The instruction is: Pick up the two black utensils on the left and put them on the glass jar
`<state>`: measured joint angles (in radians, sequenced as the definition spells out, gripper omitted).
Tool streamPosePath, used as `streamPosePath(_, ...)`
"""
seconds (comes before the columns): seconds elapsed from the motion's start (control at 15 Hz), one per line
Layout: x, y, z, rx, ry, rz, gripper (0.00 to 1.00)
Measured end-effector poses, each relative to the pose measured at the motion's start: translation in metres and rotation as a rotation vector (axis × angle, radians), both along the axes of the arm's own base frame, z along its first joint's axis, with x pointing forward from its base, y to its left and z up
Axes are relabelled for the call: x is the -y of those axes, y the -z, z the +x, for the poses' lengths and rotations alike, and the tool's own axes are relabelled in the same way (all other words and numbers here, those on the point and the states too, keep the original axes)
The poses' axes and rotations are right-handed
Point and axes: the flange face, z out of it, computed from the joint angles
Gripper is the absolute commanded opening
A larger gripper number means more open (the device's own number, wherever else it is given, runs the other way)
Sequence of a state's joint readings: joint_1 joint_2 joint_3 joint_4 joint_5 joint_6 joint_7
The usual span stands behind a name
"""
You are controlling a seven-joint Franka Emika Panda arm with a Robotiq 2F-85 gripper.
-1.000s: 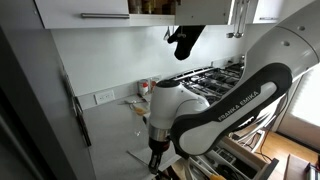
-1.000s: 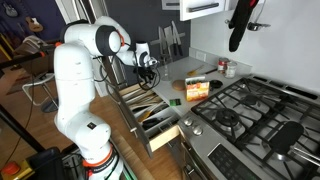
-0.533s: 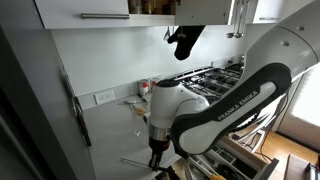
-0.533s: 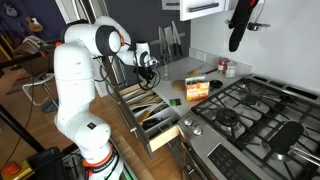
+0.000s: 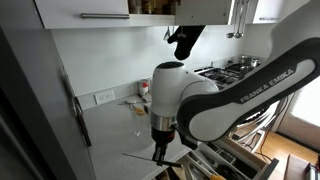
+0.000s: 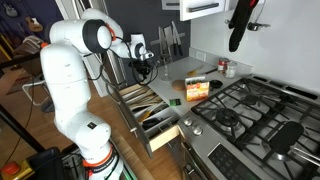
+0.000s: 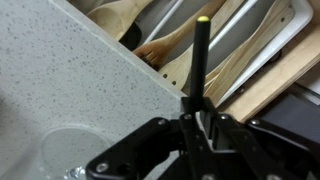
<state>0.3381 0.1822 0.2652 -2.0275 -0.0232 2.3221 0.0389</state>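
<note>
My gripper [image 7: 192, 120] is shut on a slim black utensil [image 7: 199, 60] with a small yellow-green tip. It holds the utensil over the speckled counter [image 7: 70, 80], at the edge beside the open drawer. A faint clear round outline at the lower left of the wrist view [image 7: 55, 152] looks like the glass jar seen from above. The gripper also shows in both exterior views [image 5: 160, 150] [image 6: 150, 68]. I cannot make out a second black utensil.
The open drawer [image 6: 150, 108] holds a tray of pale wooden utensils [image 7: 160, 45]. A gas stove [image 6: 245, 110] lies beyond the counter. An orange-green box [image 6: 197, 89] and small jars [image 6: 224, 68] stand on the counter. A dark mitt [image 6: 240, 25] hangs above.
The arm has risen a little, and its upper links have shifted. The gripper, now shut on the black utensil, has moved a little over the counter.
</note>
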Motion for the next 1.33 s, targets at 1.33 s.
streamPosePath(1.33,0.016,-0.146,-0.07,0.138,-0.079,-0.087,0.04)
